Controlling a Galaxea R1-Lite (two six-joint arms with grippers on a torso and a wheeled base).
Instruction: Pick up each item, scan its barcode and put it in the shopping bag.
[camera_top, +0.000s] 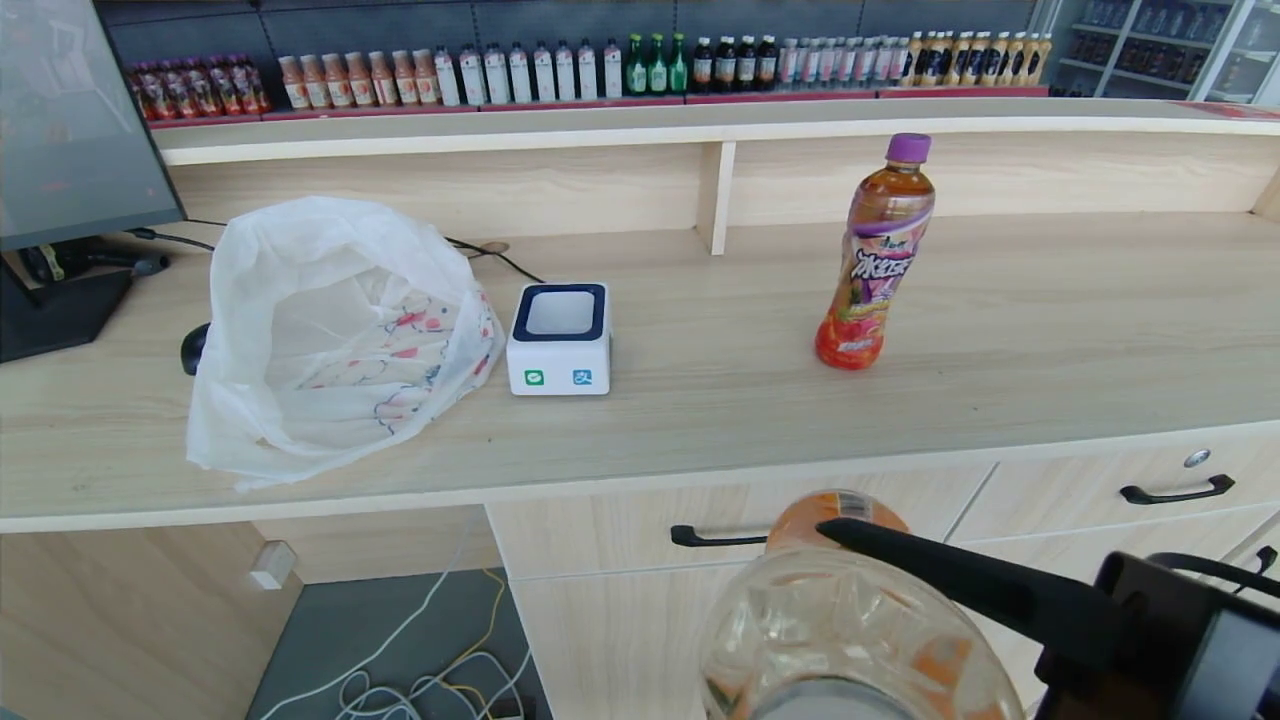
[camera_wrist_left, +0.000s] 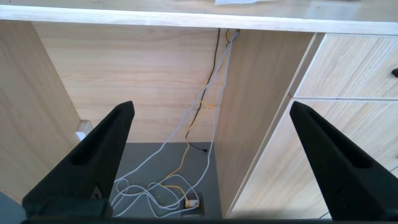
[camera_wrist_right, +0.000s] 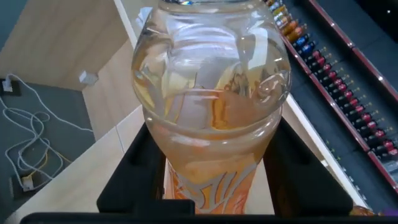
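My right gripper (camera_top: 850, 560) is shut on a clear bottle with an orange label (camera_top: 850, 620), held in front of the counter, above the height of its top. In the right wrist view the bottle's side (camera_wrist_right: 211, 93) faces the camera, with the black fingers (camera_wrist_right: 124, 180) clamped on both sides. On the counter lie an open white shopping bag (camera_top: 330, 330) at the left, a white scanner with a dark-framed window (camera_top: 558, 338) beside it, and an upright orange drink bottle with a purple cap (camera_top: 878, 255) to the right. My left gripper (camera_wrist_left: 211, 109) hangs open and empty below the counter.
A monitor on a black stand (camera_top: 80, 110) occupies the counter's far left, with a black mouse (camera_top: 193, 348) behind the bag. A wooden divider (camera_top: 715, 195) rises at the back. Drawer handles (camera_top: 1175, 492) jut out below. Cables (camera_wrist_left: 168, 186) trail on the floor.
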